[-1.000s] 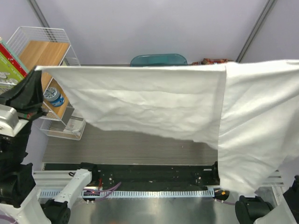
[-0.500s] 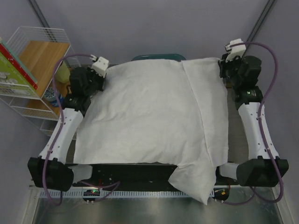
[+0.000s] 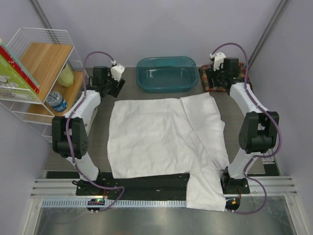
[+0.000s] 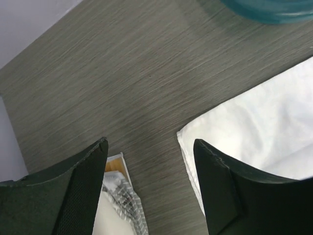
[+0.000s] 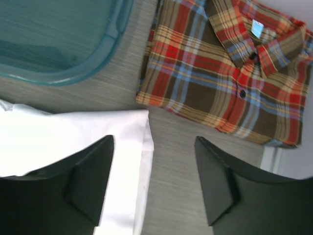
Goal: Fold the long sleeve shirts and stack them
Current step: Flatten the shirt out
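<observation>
The white long sleeve shirt (image 3: pixel 156 137) lies spread flat on the table, one sleeve (image 3: pixel 208 191) hanging over the near edge. The plaid shirt (image 5: pixel 225 73) sits folded at the back right corner (image 3: pixel 204 81). My left gripper (image 3: pixel 114 90) hovers just beyond the white shirt's far left corner (image 4: pixel 254 127). It is open (image 4: pixel 150 144) over bare table with nothing between its fingers. My right gripper (image 3: pixel 216 84) is open (image 5: pixel 154 139) above the shirt's far right corner (image 5: pixel 73 132), just in front of the plaid shirt.
A teal tub (image 3: pixel 166 73) stands at the back centre, between the two grippers. A wire shelf rack (image 3: pixel 41 73) with a bottle and a tin stands off the table's left side; its edge shows under the left gripper (image 4: pixel 122 196).
A second ago the white shirt hung stretched in the air between both grippers. It came down over the table; both grippers have let go, opened and now sit at its far corners.
</observation>
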You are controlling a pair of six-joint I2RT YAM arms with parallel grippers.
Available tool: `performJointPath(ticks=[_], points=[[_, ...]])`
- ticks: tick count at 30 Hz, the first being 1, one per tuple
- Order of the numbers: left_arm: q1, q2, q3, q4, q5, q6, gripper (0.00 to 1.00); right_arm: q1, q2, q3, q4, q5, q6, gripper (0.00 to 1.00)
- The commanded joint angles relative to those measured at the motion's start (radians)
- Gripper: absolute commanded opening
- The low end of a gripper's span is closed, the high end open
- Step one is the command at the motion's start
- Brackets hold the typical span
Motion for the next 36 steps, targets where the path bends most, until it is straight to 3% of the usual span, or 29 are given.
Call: performJointPath(ticks=[1,6,7,11,15,18,20,24,31,36], points=[[0.008,-0.124,0.043,-0.183,0.075,0.004,0.72,-0.047,-0.120,0.083,-0.285,-0.038,-0.044,0.76],[-0.015,-0.261,-0.091,-0.407,0.250,0.056,0.73,-0.113,-0.147,0.114,-0.688,-0.194,-0.071,0.77],[-0.047,-0.283,-0.116,-0.430,0.262,0.073,0.73,-0.123,-0.142,0.110,-0.808,-0.210,-0.100,0.77],[-0.193,-0.410,-0.240,-0.498,0.290,0.142,0.74,-0.208,-0.128,0.021,-0.998,-0.296,-0.169,0.74],[-0.384,-0.464,-0.309,-0.464,0.316,0.142,0.75,-0.252,-0.130,-0.128,-1.024,-0.278,-0.219,0.73],[-0.438,-0.403,-0.334,-0.461,0.345,0.133,0.75,-0.274,-0.091,-0.203,-1.012,-0.311,-0.222,0.70],[-0.458,-0.341,-0.342,-0.454,0.268,0.131,0.71,-0.272,-0.067,-0.232,-0.957,-0.322,-0.203,0.67],[-0.431,-0.168,-0.332,-0.421,0.155,0.139,0.61,-0.274,-0.004,-0.205,-0.845,-0.305,-0.140,0.59],[-0.287,0.039,-0.257,-0.411,0.068,0.203,0.28,-0.289,0.088,-0.078,-0.848,-0.328,-0.099,0.53],[-0.218,0.078,-0.194,-0.447,0.084,0.240,0.26,-0.305,0.081,-0.108,-0.908,-0.325,-0.145,0.59]])
